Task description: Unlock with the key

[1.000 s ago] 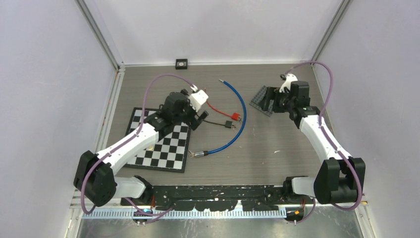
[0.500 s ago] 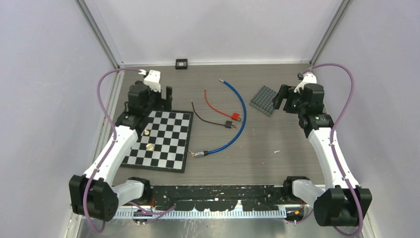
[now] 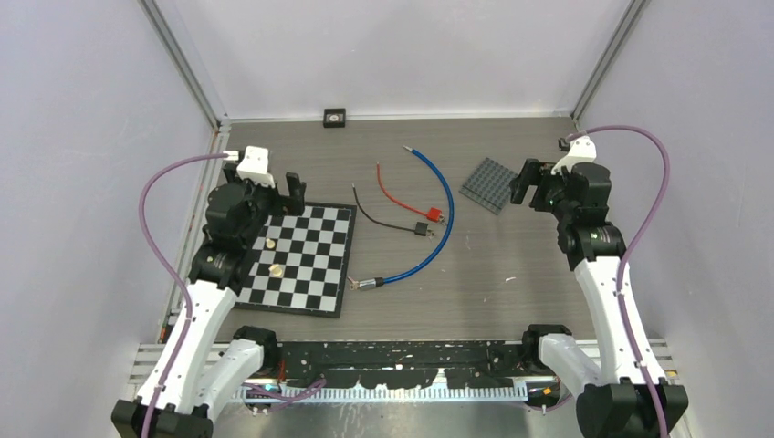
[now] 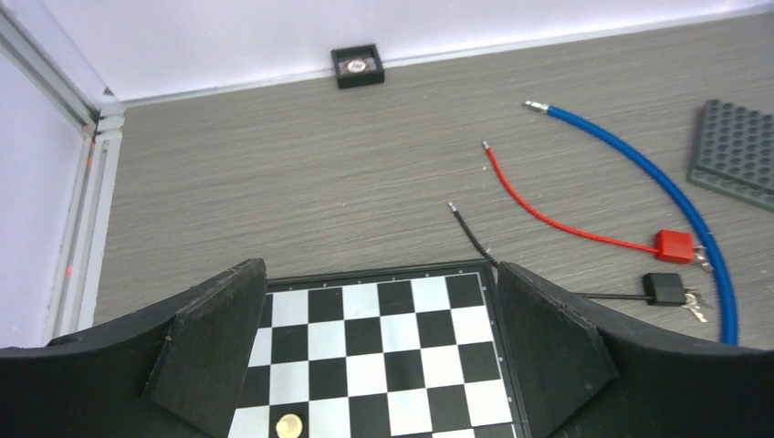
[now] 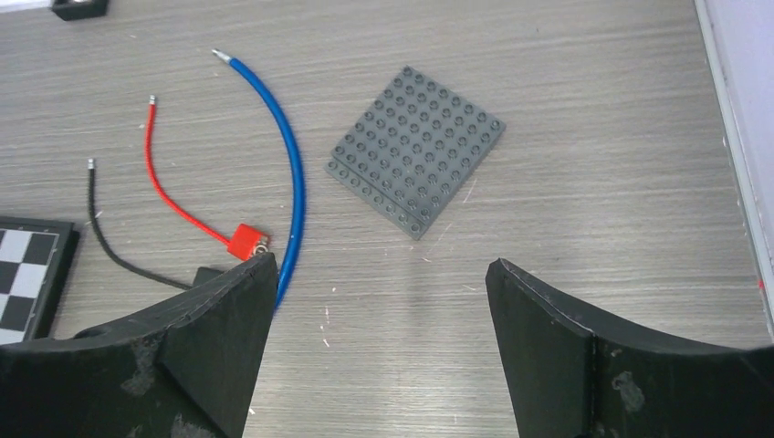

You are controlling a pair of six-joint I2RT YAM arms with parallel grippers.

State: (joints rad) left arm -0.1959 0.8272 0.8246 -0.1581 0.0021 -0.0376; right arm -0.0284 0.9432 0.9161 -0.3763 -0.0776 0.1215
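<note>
Three cable locks lie in the middle of the table: a red cable with a red lock body, a thin black cable with a black lock body, and a long blue cable with metal ends. A small silver key sticks out of the red lock, and another key lies at the black lock. My left gripper hangs open over the chessboard's far edge, holding nothing. My right gripper is open and empty, right of the grey studded plate.
A black and white chessboard lies at front left with two small pale pieces on it. A grey studded plate sits at back right. A small black box rests against the back wall.
My left arm swung back from the cables to the left, uncovering the chessboard. My right arm drew off the grey plate toward the right, and its jaws widened slightly.
</note>
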